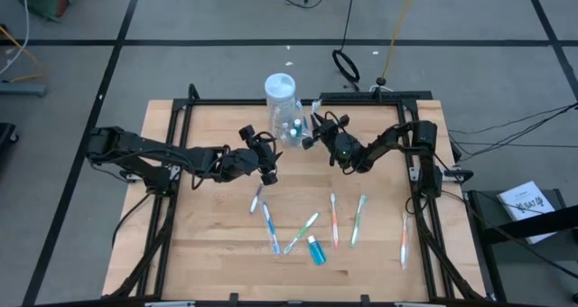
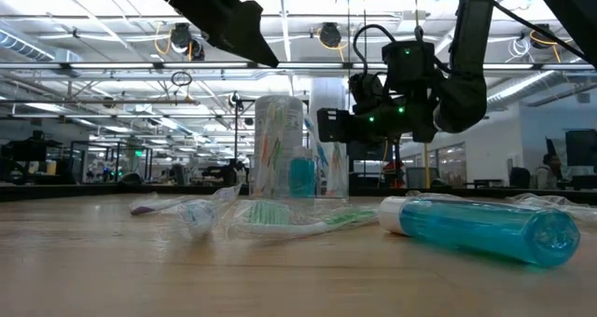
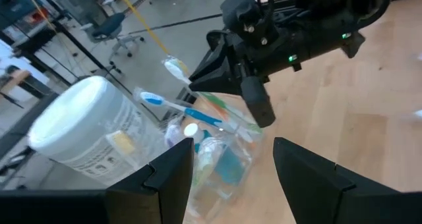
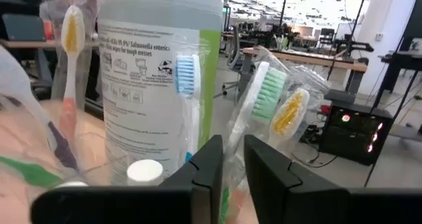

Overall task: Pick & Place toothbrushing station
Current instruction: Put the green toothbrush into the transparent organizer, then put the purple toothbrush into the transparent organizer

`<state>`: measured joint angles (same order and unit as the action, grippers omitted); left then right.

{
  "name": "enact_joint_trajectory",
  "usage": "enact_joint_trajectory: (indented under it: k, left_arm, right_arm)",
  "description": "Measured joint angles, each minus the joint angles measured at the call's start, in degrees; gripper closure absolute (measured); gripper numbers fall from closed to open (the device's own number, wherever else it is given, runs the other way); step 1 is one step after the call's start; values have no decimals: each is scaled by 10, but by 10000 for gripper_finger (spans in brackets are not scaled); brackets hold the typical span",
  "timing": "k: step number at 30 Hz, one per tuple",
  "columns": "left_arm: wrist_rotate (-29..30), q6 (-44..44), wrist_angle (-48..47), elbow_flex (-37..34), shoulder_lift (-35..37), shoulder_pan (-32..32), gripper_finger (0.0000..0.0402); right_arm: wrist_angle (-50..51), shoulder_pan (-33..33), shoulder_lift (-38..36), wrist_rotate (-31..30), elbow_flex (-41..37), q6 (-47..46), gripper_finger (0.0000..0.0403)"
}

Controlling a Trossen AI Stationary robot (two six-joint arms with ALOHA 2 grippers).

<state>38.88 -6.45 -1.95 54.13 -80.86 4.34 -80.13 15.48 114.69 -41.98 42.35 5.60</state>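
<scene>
1. Cup (image 1: 293,131) at far-centre of surface (image 1: 217,244), just in front of white-lidded jar (image 1: 280,88); already holds several brushes head-up plus tubes.
2. Right gripper (image 1: 316,129) right at cup's right side, jaws nearly closed on a green-headed brush (image 4: 267,92) wrapped in clear film, brush roughly upright beside the cup rim. Judged: mid-drop into cup, only a small move toward cup centre needed.
3. Left gripper (image 1: 267,162) just near-left of cup, jaws spread, nothing between them; cup straight ahead of them in left wrist view.
4. Loose brushes (image 1: 334,218) lying flat on surface nearer the front edge, long axes mostly running front-to-back, some slanted; one far right (image 1: 404,239) beside the frame rail.
5. Teal tube (image 1: 315,250) flat at front-centre, among the brushes.
6. Nearest loose brush to left jaws: the one just below them (image 1: 257,199), slanted. Left arm closer for that; right arm closer for the right-hand three.
</scene>
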Motion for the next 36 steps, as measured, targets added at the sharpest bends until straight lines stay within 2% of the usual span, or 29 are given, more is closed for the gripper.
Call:
enact_joint_trajectory:
  k: [6, 13, 18, 22, 28, 36]
  left_arm:
    - [-32, 21, 0, 0, 0, 0, 188]
    - [-29, 33, -14, 0, 0, 0, 188]
    - [-26, 112, -57, 0, 0, -5, 188]
    - [-28, 153, -95, 0, 0, -15, 188]
    - [-34, 241, -162, 0, 0, -24, 188]
    - [-134, 295, -223, 0, 0, -31, 188]
  right_arm:
    - [0, -8, 0, 0, 0, 39, 301]
    - [-2, -24, -1, -2, 0, 86, 242]
    - [21, -48, -32, -61, 0, 157, 215]
    - [77, -74, -76, -109, -1, 197, 204]
    - [221, -113, -143, -119, -1, 186, 204]
    - [431, -145, -226, -115, -1, 103, 210]
